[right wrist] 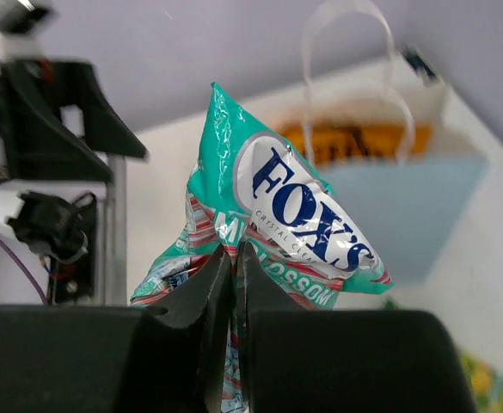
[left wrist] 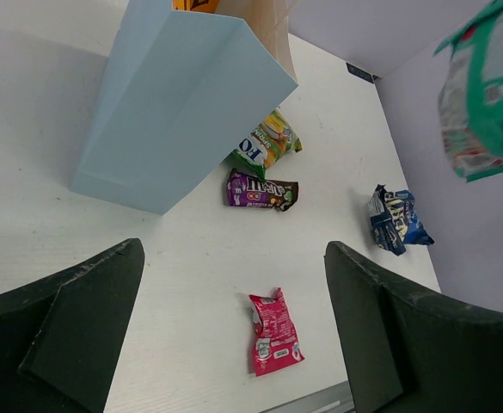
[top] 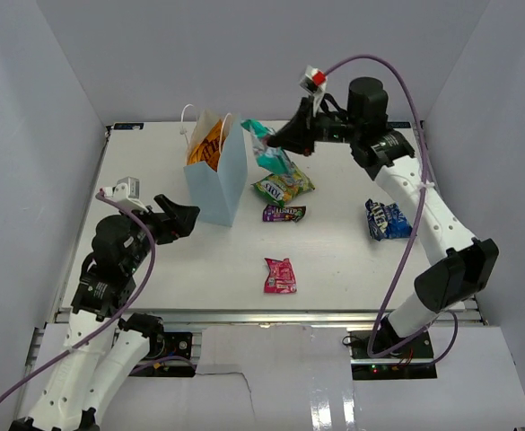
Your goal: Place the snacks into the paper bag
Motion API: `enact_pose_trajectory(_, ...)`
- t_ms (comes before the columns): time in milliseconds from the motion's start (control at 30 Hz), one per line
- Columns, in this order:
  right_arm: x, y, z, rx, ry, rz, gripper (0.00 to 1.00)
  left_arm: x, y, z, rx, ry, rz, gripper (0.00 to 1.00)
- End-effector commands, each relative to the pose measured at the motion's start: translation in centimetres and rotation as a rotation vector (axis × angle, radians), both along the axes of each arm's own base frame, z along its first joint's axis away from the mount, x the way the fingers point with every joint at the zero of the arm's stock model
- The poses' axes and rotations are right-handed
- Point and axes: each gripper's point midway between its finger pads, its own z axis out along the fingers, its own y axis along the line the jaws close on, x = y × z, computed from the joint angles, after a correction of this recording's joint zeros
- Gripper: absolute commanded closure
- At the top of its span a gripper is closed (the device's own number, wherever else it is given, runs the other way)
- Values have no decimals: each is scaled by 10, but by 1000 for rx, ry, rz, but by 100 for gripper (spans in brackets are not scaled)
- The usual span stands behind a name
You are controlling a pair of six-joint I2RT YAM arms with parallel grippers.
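My right gripper [top: 282, 139] [right wrist: 236, 255] is shut on the teal candy bag [top: 269, 149] [right wrist: 296, 206] and holds it in the air just right of the paper bag's mouth. The pale-blue paper bag [top: 219, 180] [left wrist: 178, 107] [right wrist: 410, 202] stands upright with the orange chip bag [top: 205, 145] [right wrist: 354, 142] inside. On the table lie the yellow-green bag [top: 283, 187] [left wrist: 266, 144], the purple packet [top: 284, 213] [left wrist: 258, 191], the dark blue bag [top: 386, 220] [left wrist: 395, 219] and the pink-red packet [top: 279, 276] [left wrist: 274, 332]. My left gripper [top: 187, 220] [left wrist: 232, 258] is open and holds nothing, left of the paper bag's base.
Grey walls close in the white table [top: 352, 269] on three sides. The front edge [top: 271, 314] runs just past the pink-red packet. The right arm's purple cable [top: 397, 67] arcs over the back right.
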Motion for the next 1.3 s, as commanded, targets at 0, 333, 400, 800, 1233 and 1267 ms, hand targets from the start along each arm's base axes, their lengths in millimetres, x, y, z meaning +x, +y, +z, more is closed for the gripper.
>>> enact_pose_trajectory(0, -37, 51, 108, 209, -144, 152, 92, -2, 1, 9, 4, -45, 1, 4)
enact_pose_trajectory(333, -2, 166, 188, 632, 51, 28, 92, -26, 14, 25, -39, -95, 43, 4)
enact_pose_trajectory(400, 12, 179, 179, 666, 61, -22, 92, -28, 21, 24, -44, -93, 78, 4)
enact_pose_trajectory(800, 65, 179, 148, 646, -60, -259, 92, -39, 29, 21, -43, -89, 106, 3)
enact_pose_trajectory(1233, 68, 154, 119, 542, -61, -383, 92, -34, 27, 17, -32, -87, 98, 2)
enact_pose_trajectory(1267, 69, 155, 113, 531, -53, -384, 92, -34, 26, 17, -36, -88, 97, 2)
